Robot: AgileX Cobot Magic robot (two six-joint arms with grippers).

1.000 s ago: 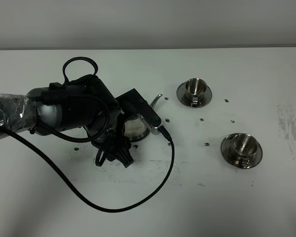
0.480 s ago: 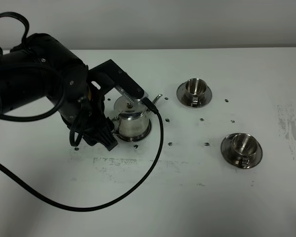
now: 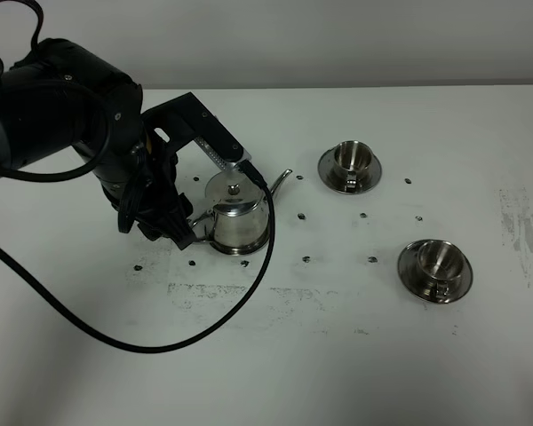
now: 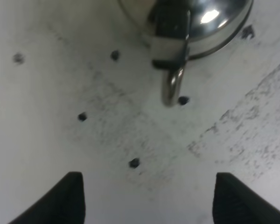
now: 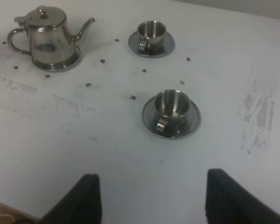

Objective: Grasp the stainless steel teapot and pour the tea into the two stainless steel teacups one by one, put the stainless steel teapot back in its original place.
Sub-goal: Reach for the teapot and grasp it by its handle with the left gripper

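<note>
Left claw (image 4: 149, 178): I see it open, empty, just left of the teapot (image 3: 237, 216).
Right claw (image 5: 154, 175): open, empty.
Cups (image 3: 349, 158) (image 3: 438, 262): right of teapot.

One teapot (image 3: 235, 217), two teacups (image 3: 350, 157) (image 3: 437, 259), three saucers (image 3: 370, 175) (image 3: 412, 280) (image 5: 61, 66)

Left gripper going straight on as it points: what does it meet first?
Probably the teapot handle, centred ahead of the open left gripper; depth is unclear, so the table could come first.
</note>
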